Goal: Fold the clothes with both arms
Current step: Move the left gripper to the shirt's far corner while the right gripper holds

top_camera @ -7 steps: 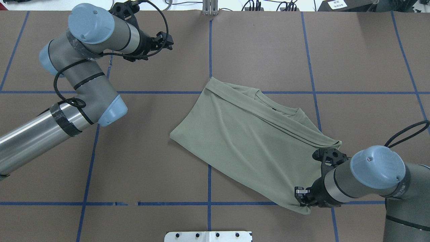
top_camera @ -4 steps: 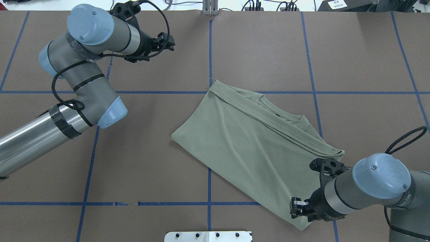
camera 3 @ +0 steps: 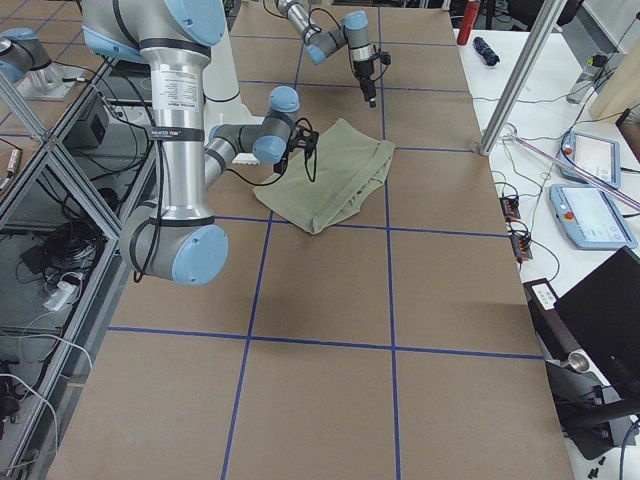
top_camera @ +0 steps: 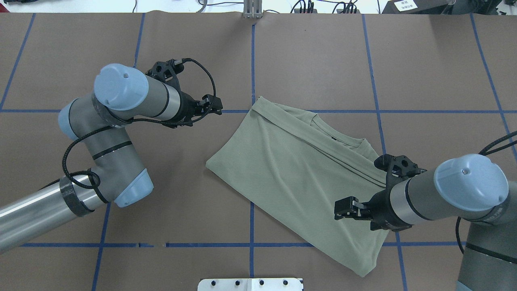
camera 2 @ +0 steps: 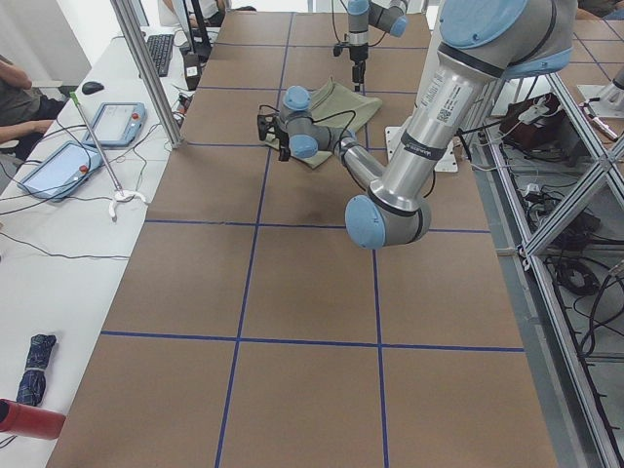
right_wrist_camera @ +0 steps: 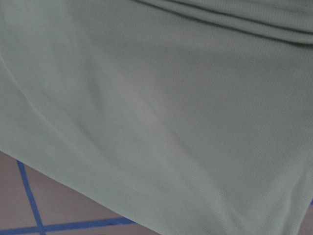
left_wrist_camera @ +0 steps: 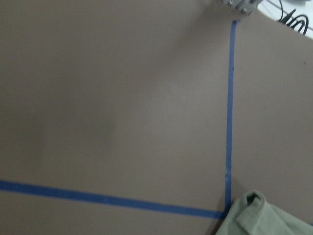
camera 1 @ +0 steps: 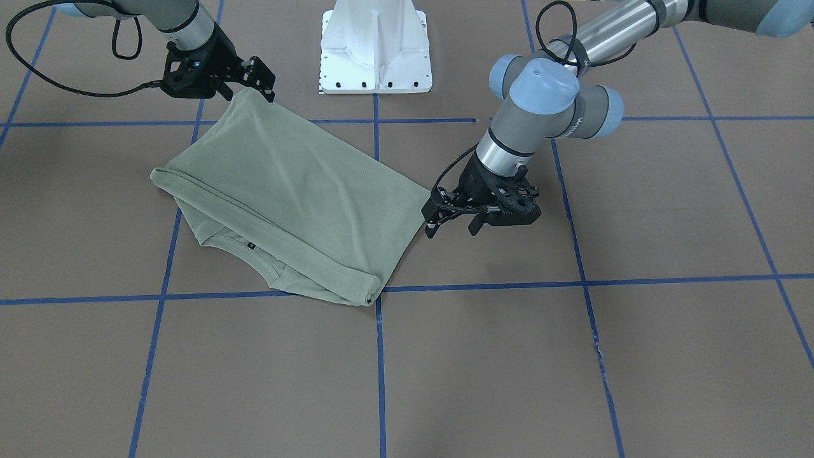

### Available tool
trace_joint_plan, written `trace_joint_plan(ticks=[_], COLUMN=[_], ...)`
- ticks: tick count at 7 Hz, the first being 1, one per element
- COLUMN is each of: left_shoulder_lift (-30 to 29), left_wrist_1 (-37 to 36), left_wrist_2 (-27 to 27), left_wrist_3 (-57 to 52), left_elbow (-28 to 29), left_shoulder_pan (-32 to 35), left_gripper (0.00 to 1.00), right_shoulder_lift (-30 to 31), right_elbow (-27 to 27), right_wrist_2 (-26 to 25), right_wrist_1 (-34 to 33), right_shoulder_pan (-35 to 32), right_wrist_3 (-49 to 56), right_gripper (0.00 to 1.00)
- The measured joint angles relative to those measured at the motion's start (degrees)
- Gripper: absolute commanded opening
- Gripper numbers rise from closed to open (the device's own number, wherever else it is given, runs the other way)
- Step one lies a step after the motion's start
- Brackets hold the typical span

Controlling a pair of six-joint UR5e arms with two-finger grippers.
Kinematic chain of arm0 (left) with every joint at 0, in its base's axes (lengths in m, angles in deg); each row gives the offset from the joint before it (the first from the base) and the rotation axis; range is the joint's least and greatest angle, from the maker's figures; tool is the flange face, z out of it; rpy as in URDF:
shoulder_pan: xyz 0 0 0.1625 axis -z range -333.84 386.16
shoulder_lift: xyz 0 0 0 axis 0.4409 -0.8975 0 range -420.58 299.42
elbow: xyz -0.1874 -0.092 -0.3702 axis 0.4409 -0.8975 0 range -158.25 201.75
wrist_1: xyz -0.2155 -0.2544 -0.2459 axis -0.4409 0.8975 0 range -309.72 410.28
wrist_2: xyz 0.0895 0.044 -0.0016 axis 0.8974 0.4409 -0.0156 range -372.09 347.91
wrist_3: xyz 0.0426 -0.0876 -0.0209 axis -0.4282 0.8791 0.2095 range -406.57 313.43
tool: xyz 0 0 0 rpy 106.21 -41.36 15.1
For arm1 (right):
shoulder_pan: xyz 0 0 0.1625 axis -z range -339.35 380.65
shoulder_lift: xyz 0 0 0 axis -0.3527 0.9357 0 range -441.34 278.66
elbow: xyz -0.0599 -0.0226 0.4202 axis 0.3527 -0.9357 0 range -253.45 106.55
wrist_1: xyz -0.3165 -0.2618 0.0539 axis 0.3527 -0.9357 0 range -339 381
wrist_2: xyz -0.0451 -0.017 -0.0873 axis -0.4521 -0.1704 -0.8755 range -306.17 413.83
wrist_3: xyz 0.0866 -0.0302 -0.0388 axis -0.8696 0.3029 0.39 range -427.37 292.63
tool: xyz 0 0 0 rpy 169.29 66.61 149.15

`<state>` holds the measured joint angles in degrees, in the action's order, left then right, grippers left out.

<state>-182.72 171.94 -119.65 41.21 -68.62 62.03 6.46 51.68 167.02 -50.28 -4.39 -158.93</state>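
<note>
The olive-green shirt [top_camera: 299, 169] lies folded and slanted on the brown table, neck opening and black label [top_camera: 333, 138] on its far right side. It also shows in the front view [camera 1: 299, 184]. My left gripper [top_camera: 214, 104] is open and empty, just left of the shirt's far left corner; in the front view it [camera 1: 451, 228] hangs beside the shirt's edge. My right gripper [top_camera: 346, 209] is open and empty, raised over the shirt's near right part, by its corner in the front view [camera 1: 264, 79]. The right wrist view shows mostly shirt fabric [right_wrist_camera: 156, 117].
Blue tape lines [top_camera: 251, 60] divide the table into squares. The white pedestal [camera 1: 375, 51] stands at the robot's edge, near the shirt's corner. Side tables with tablets [camera 2: 58, 161] and cables flank the table's far side.
My right gripper has let go of the shirt's near right corner and moved over the shirt. My left arm has swung in from the far left toward the shirt's far corner.
</note>
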Motion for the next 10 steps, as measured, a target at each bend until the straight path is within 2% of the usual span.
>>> trace_joint_plan(ticks=[3, 5, 6, 7, 8, 9, 10], left_shoulder_lift=[-0.1, -1.1, -1.5, -1.6, -1.7, -1.7, -1.7], left_wrist_1=[-13.2, -15.0, -15.0, -15.1, -15.1, -15.1, -15.1], left_wrist_2=[3.8, 5.1, 5.8, 6.4, 6.9, 7.1, 7.1], left_wrist_3=[7.6, 9.6, 9.7, 9.7, 9.8, 9.8, 9.8], left_elbow=[-5.4, -3.8, -2.8, -2.3, -2.1, -2.0, -2.1], left_shoulder_pan=[-7.0, -9.4, -9.6, -9.6, -9.6, -9.6, -9.6], left_gripper=[0.96, 0.93, 0.86, 0.67, 0.38, 0.17, 0.0], right_shoulder_lift=[-4.1, -4.8, -4.9, -4.9, -4.9, -4.9, -4.9], right_elbow=[-1.8, -2.4, -2.5, -2.5, -2.5, -2.5, -2.5], right_wrist_2=[-1.2, -1.3, -1.3, -1.3, -1.3, -1.3, -1.3], right_wrist_1=[-0.1, -0.1, -0.1, -0.1, -0.1, 0.0, 0.0], right_shoulder_pan=[-3.9, -4.1, -4.1, -4.1, -4.2, -4.3, -4.4], right_wrist_3=[0.1, 0.0, 0.0, 0.1, 0.1, 0.1, 0.1], right_gripper=[1.0, 1.0, 1.0, 1.0, 1.0, 1.0, 1.0])
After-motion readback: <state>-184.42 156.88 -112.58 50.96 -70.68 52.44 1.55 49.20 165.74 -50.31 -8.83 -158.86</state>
